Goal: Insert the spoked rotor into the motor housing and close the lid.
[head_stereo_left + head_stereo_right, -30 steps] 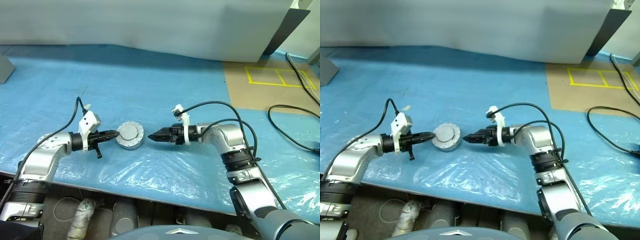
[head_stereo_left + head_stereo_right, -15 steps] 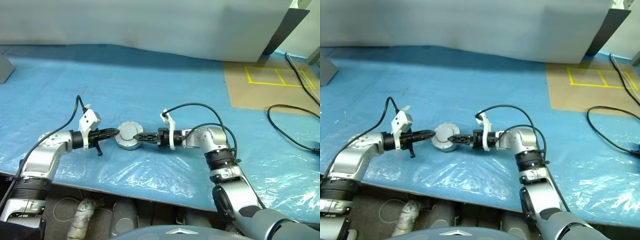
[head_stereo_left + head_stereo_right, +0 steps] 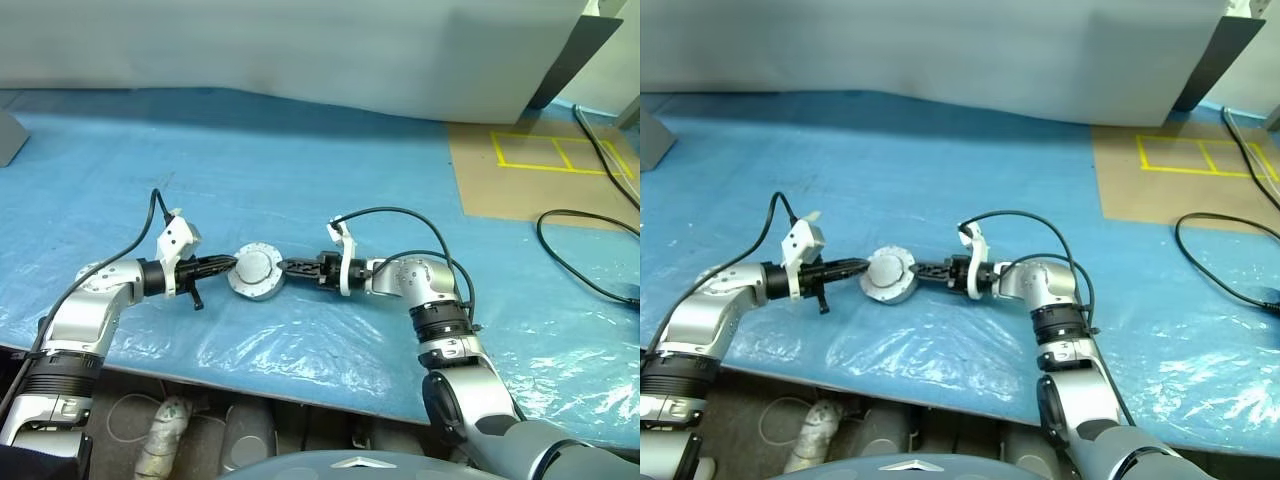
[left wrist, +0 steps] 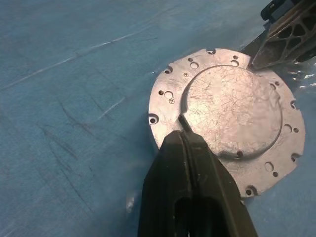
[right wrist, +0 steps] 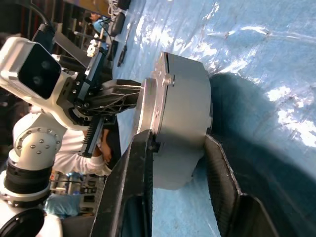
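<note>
Your right gripper has just clamped the lidded motor housing; left gripper, fingers together, steadies the lid.

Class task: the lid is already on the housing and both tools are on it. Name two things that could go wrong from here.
1. The right tool straddles the lid and motor housing near the edge; squeezing off-centre could tilt the lid.
2. The shut left tool presses on the lid's rim; a push may slide the assembly on the slick blue plastic sheet.
</note>
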Controlling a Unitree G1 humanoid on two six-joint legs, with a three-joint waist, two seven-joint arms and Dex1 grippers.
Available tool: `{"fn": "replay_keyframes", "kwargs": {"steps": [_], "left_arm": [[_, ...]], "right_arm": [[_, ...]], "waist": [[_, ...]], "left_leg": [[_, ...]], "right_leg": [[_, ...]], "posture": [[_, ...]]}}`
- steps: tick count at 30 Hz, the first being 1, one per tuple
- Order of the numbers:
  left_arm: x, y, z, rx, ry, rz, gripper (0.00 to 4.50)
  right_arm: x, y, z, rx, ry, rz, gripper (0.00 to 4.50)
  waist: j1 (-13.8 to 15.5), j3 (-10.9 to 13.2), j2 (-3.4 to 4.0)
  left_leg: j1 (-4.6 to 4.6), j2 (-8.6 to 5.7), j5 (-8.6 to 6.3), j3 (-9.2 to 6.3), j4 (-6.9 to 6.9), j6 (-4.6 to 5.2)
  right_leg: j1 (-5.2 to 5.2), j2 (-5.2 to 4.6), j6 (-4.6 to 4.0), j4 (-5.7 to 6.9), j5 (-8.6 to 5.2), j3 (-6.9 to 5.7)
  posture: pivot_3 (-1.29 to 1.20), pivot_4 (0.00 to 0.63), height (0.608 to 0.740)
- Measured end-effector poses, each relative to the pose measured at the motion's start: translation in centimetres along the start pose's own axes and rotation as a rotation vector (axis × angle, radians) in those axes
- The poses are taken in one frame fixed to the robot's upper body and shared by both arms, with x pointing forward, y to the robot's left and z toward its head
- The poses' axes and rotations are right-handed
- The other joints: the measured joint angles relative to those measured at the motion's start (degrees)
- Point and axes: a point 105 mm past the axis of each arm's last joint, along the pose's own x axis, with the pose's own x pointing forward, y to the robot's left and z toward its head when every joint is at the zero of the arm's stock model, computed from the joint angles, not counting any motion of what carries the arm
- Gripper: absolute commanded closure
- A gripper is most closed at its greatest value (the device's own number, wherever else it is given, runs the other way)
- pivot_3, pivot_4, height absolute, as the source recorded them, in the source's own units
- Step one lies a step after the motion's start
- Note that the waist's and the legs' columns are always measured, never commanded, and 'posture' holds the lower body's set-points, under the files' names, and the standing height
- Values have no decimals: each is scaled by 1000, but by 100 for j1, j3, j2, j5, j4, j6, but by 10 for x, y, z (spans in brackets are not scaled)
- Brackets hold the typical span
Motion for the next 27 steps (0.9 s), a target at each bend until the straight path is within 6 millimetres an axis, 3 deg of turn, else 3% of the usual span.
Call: {"fn": "replay_keyframes", "kwargs": {"steps": [9, 15, 17, 23, 27], "left_arm": [[0, 2, 7, -51, -28, -5, 4500], [-15, 22, 69, -73, -233, 30, 4500], [-21, 27, 79, -61, -254, 48, 4500], [-18, 24, 52, -104, -182, 53, 4500], [-16, 8, 39, -100, -125, -20, 4500]], "right_arm": [[1, 2, -1, -18, 11, 6, 3382], [4, 3, 0, -21, 15, 2, 3382], [5, 2, -1, -16, 17, 3, 3382], [5, 3, 0, -24, 13, 4, 3382], [6, 0, -1, -8, 11, 3, 3382]], "waist": [[-2, 1, 1], [-47, 1, 0], [-59, 1, 0], [-48, 1, 0], [-61, 1, 0]], "left_leg": [[0, 0, 0, 0, 0, 0], [-7, -2, 1, 0, 1, -1], [-6, -3, 1, 0, -6, -2], [-9, 0, 1, 0, -19, -2], [-3, 0, 1, 0, -19, -3]], "right_leg": [[-4, 0, 0, 3, 0, 1], [-10, 2, -1, 3, -1, 2], [-10, 2, 0, -1, -1, 3], [-12, 2, 0, -6, -1, -8], [-11, 1, -1, -3, -1, -5]], "posture": [[0, 150, 740], [0, 150, 740], [0, 150, 740], [0, 150, 740], [0, 150, 740]]}}
